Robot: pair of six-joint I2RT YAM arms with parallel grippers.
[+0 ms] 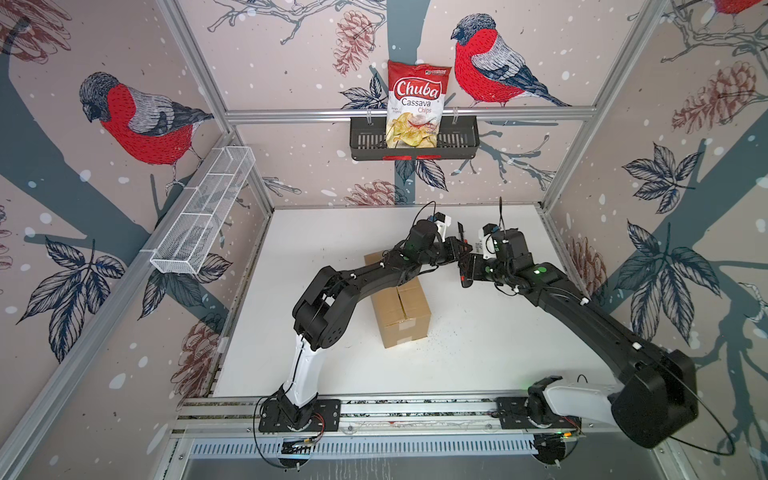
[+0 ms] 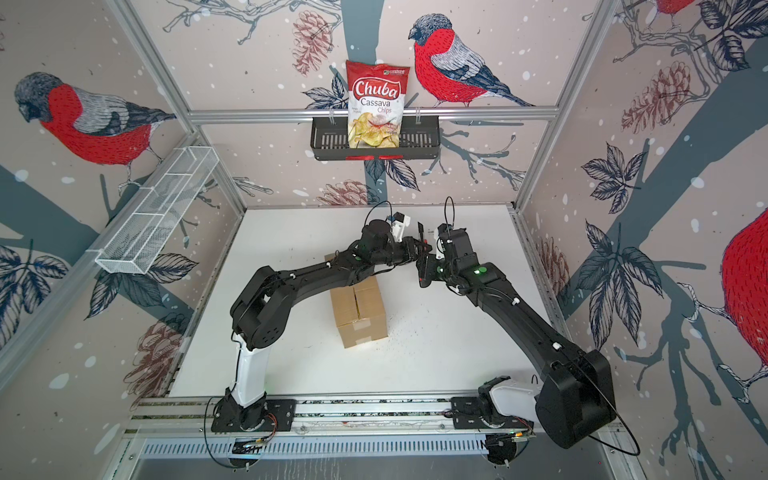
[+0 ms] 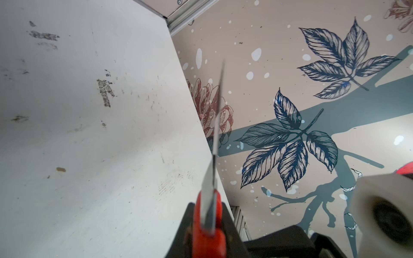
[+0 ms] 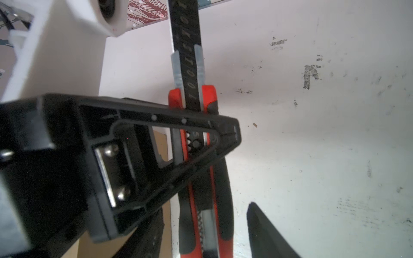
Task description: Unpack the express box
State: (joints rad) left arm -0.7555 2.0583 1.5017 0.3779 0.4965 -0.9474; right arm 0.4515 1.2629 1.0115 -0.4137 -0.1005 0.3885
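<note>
White tabletop [image 1: 478, 353], bird wallpaper [image 1: 145, 124] around. On the back wall a black slotted basket [image 1: 457, 143] holds a red-white bag [image 1: 417, 99] reading "Chuba Cassava Chips". The brown taped cardboard express box [image 1: 401, 311] lies closed mid-table, partly under my left arm [image 1: 365, 274]. My left gripper [image 1: 460, 248] clenches a red-black utility knife [image 4: 199, 201]; the right gripper [image 1: 466, 272] stands released around its handle.

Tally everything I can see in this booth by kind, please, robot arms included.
Box: 1
Knife: 1
Chip bag: 1
Baskets: 2, black and white
Arms: 2, left and right
Total: 7
</note>
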